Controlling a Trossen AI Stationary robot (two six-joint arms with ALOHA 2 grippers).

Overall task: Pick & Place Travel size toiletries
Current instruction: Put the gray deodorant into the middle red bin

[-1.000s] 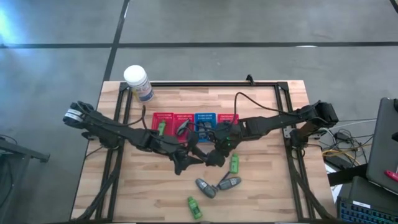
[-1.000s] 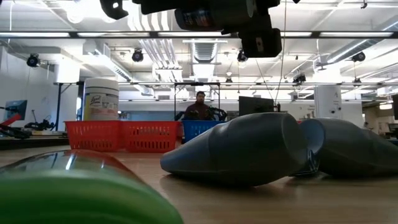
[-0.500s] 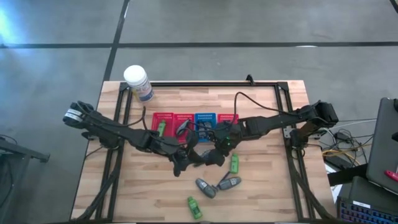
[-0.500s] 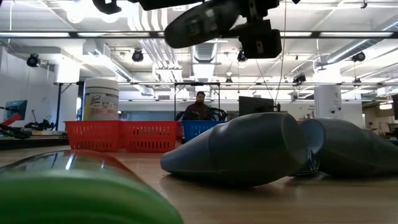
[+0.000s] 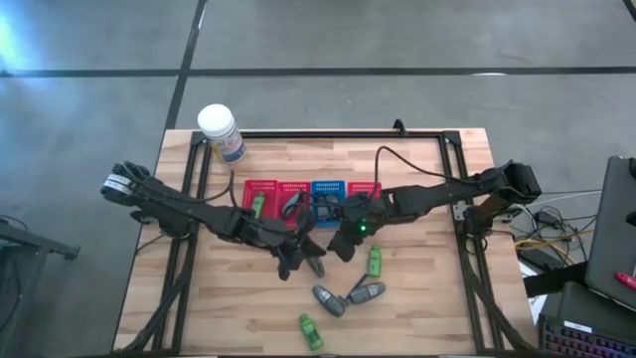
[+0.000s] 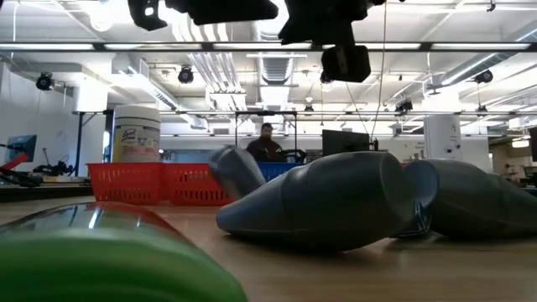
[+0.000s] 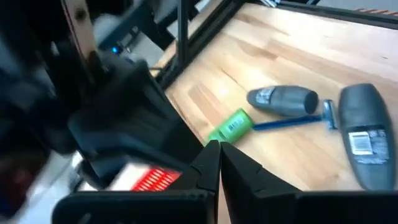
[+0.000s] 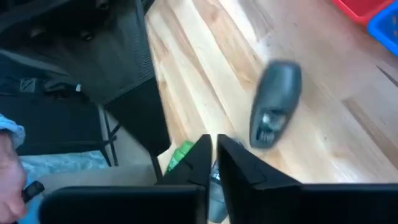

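Dropped from above, a grey tube (image 8: 273, 102) lies free between both arms' pressed-together fingers.

You see a light wooden table (image 5: 417, 298) with pale stripes in the boards and a black frame. Near its far left corner stands a jar (image 5: 221, 132) with a white lid. In the middle sit red baskets (image 5: 261, 192) and one blue basket (image 5: 327, 191). Near the front edge lie bright green bottles (image 5: 311, 331), grey tubes (image 5: 367, 293) and a razor with a blue handle (image 7: 292, 122).
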